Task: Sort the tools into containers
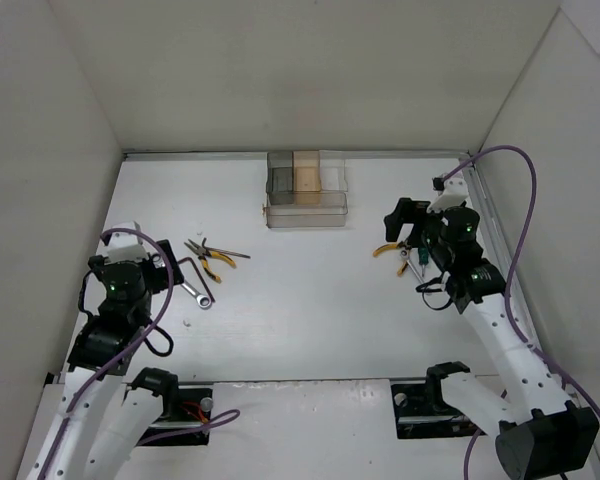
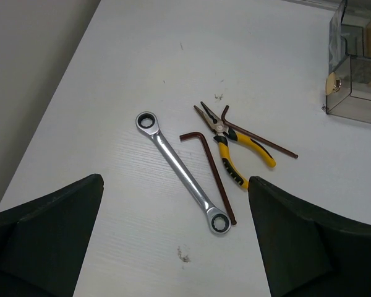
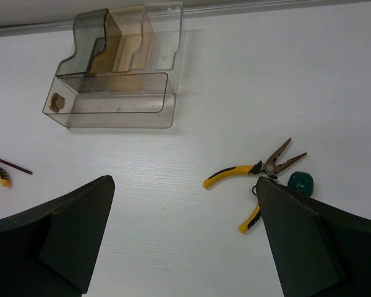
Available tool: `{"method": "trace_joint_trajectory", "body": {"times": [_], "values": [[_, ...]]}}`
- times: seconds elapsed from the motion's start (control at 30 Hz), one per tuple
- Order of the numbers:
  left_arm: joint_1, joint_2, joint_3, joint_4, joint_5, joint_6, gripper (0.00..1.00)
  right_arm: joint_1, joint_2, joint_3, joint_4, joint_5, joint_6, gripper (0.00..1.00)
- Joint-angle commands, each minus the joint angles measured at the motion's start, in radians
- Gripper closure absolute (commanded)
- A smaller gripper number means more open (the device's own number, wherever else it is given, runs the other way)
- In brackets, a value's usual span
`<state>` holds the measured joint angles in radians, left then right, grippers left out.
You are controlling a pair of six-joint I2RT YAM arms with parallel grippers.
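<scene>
Left gripper (image 2: 176, 179) spread wide, empty. The silver wrench (image 2: 173, 156) lies on the table just ahead between its fingers, long axis diagonal from near-right to far-left, with hex key (image 2: 213, 173) alongside. Right gripper (image 3: 185, 180) is spread too, empty, with yellow pliers (image 3: 253, 170) near one finger. Organizer box (image 3: 111, 111) sits farther back, well apart; left arm is nearer the wrench.

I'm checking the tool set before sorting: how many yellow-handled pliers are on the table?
2. The left pliers lie beside the wrench. The right pliers lie on the right side, by a green handle. Another could be hidden from view.
</scene>
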<state>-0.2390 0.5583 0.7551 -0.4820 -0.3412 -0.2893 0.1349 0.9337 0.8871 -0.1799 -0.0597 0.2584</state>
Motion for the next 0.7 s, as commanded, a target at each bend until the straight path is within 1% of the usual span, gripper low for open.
{"method": "trace_joint_trajectory", "body": {"times": [0.0, 0.2, 0.23, 0.37, 0.43, 0.47, 0.53, 0.57, 0.67], "values": [[-0.016, 0.015, 0.018, 0.042, 0.002, 0.009, 0.00, -0.008, 0.008, 0.053, 0.000, 0.055, -0.045, 0.02], [-0.025, 0.032, 0.021, 0.036, 0.013, 0.013, 0.00, -0.008, 0.022, 0.042, -0.044, 0.121, -0.119, 0.02], [-0.025, 0.037, 0.023, 0.036, 0.018, 0.013, 0.00, -0.009, 0.022, 0.041, -0.047, 0.133, -0.136, 0.04], [-0.034, 0.052, 0.026, 0.031, 0.060, 0.010, 0.00, -0.009, 0.053, 0.044, -0.059, 0.187, -0.205, 0.13], [-0.034, 0.063, 0.030, 0.030, 0.070, 0.009, 0.00, -0.017, 0.099, 0.053, -0.067, 0.205, -0.245, 0.17], [-0.034, 0.068, 0.032, 0.023, 0.073, 0.006, 0.00, -0.015, 0.115, 0.052, -0.067, 0.212, -0.249, 0.23], [-0.034, 0.086, 0.041, 0.016, 0.074, 0.004, 0.00, -0.020, 0.163, 0.046, -0.067, 0.218, -0.304, 0.29], [-0.034, 0.089, 0.046, 0.008, 0.076, 0.004, 0.00, -0.020, 0.178, 0.044, -0.066, 0.219, -0.320, 0.35], [-0.043, 0.100, 0.050, 0.002, 0.085, 0.009, 0.00, -0.023, 0.232, 0.039, -0.067, 0.222, -0.386, 0.38]]}}
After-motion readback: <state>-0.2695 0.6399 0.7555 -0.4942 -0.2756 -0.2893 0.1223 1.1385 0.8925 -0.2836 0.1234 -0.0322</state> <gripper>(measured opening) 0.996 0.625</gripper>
